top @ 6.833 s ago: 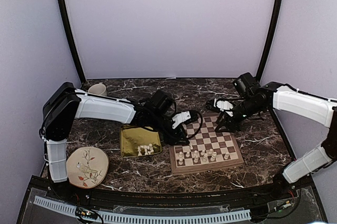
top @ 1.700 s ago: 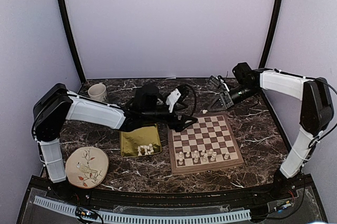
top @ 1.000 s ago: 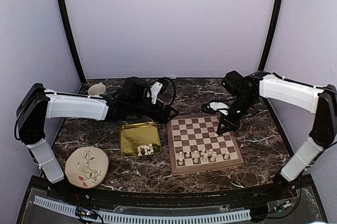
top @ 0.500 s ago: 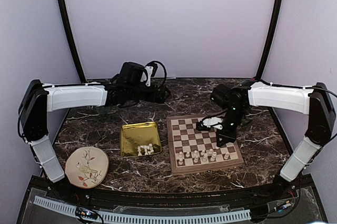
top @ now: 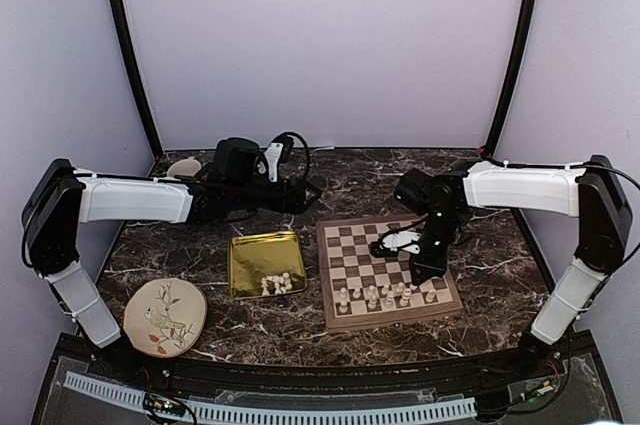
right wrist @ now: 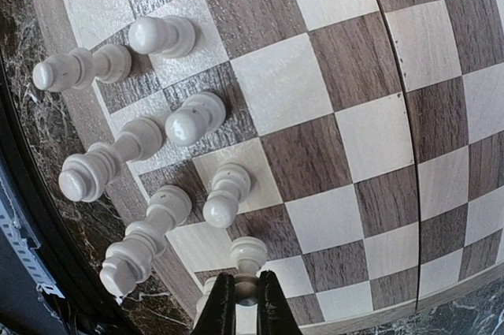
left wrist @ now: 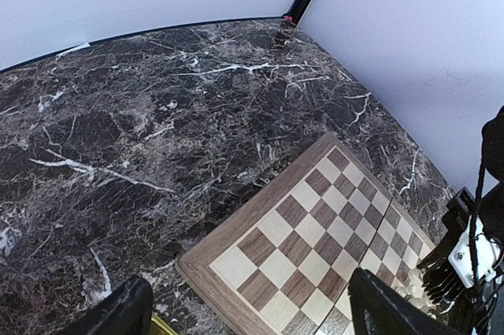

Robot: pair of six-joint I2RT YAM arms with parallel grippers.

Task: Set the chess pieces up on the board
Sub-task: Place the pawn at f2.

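Note:
The wooden board (top: 372, 247) lies right of centre, with several cream chess pieces (top: 375, 295) standing along its near rows. More chess pieces (top: 281, 282) lie in a gold tray. My right gripper (top: 431, 270) hangs over the board's right side. In the right wrist view it (right wrist: 246, 303) is shut on the top of one white chess piece (right wrist: 250, 254), which sits just above the board (right wrist: 331, 59) beside the standing pieces (right wrist: 227, 193). My left gripper (top: 308, 188) is open and empty behind the tray, looking over the board's far corner (left wrist: 315, 225).
The gold tray (top: 262, 250) sits left of the board. A round plate with a bird drawing (top: 165, 317) is at the near left. A cream mug (top: 183, 167) stands at the back left behind the left arm. The right arm (left wrist: 472, 252) shows at the left wrist view's right edge.
The left arm has drawn back from the board's far corner toward the back left. The right arm has swung from the back right over the board and down toward its near rows.

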